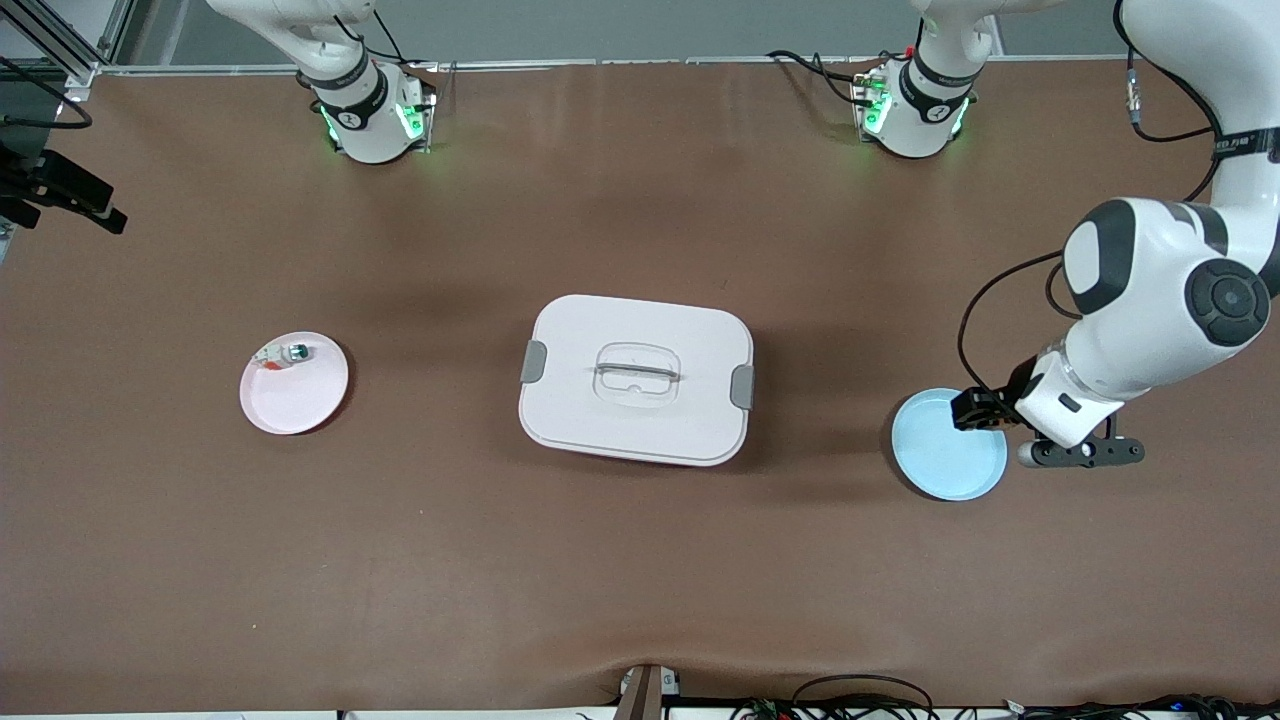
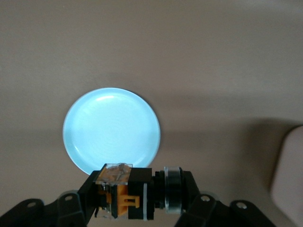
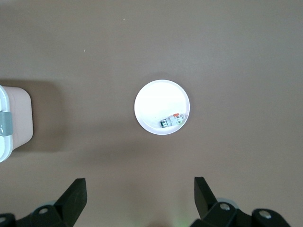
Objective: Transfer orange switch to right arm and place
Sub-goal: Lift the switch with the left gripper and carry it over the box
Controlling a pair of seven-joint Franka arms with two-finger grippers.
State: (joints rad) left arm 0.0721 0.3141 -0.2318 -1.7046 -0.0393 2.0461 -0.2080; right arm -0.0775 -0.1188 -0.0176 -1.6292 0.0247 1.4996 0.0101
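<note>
Left gripper (image 2: 137,196) up in the air beside the blue plate (image 1: 945,460), over the plate's edge toward the left arm's end of the desk (image 1: 640,580); jaws pinching the orange switch (image 2: 128,191), which is off the desk and lies crosswise between them, orange part and black body visible in left wrist view, silver-ringed round end at one side. Blue plate has nothing on it. Right gripper (image 3: 139,201) high over the desk near the pink plate (image 1: 294,384), jaws spread wide, holding nothing; right arm waits. Pink plate sits toward the right arm's end, with a small white-and-green part (image 1: 286,354) with a red-orange bit resting at its rim. White lidded box (image 1: 637,379) with grey clips and a handle stands mid-desk between the two plates
</note>
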